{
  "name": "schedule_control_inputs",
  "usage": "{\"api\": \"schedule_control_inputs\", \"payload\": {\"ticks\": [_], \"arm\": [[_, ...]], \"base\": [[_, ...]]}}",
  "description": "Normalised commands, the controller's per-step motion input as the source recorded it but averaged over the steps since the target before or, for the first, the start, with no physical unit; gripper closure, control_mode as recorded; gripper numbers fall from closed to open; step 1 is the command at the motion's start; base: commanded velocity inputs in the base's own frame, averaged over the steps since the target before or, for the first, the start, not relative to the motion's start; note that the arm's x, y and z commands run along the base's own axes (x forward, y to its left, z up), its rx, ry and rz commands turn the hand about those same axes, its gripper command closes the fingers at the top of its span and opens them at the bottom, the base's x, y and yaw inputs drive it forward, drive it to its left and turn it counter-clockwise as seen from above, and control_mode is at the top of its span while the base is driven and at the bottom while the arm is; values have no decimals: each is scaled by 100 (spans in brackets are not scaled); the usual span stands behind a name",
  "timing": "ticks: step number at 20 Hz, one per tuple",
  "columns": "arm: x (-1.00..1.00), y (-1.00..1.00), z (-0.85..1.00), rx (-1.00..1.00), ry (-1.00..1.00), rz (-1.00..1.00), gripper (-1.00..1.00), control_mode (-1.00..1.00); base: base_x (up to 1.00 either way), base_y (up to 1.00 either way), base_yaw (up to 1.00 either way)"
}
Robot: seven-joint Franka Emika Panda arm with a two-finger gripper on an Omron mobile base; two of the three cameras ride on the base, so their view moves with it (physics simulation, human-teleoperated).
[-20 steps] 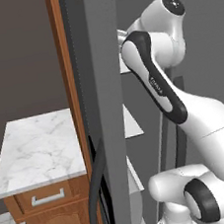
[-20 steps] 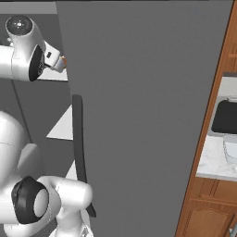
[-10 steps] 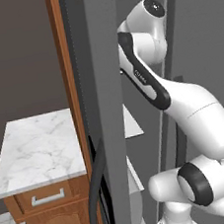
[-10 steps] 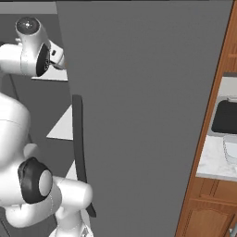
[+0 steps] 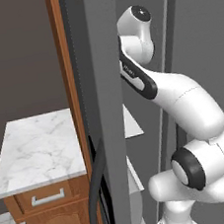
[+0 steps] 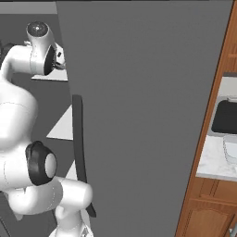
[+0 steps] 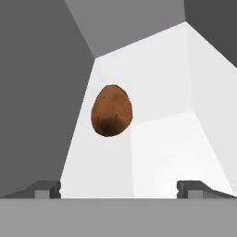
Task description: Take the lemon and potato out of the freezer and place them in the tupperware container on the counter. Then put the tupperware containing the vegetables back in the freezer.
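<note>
Your two-finger tool (image 7: 118,189) stands spread wide, grasping nothing. Beyond its tips the brown oval potato (image 7: 112,110), rough-skinned and darker at its near end, lies on a flat white shelf (image 7: 162,152) inside the tall grey freezer (image 5: 101,85), near the shelf's left edge.

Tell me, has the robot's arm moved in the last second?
Yes. In the left base view, the arm has swung left toward the freezer door, reaching deeper into the freezer.

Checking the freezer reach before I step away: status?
Tool open, empty, inside freezer. Potato ahead on white shelf, untouched. Nothing between tool and potato.
</note>
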Motion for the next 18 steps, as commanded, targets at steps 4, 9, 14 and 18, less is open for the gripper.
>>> {"api": "schedule_control_inputs", "payload": {"ticks": [4,9,14,18], "arm": [[50,15,-13,0,4,0,-100,-100],[48,17,-7,0,4,0,-100,-100],[44,14,-9,0,5,0,-100,-100],[44,11,-15,0,5,0,-100,-100]], "base": [[0,0,0],[0,0,0],[0,0,0],[0,0,0]]}}
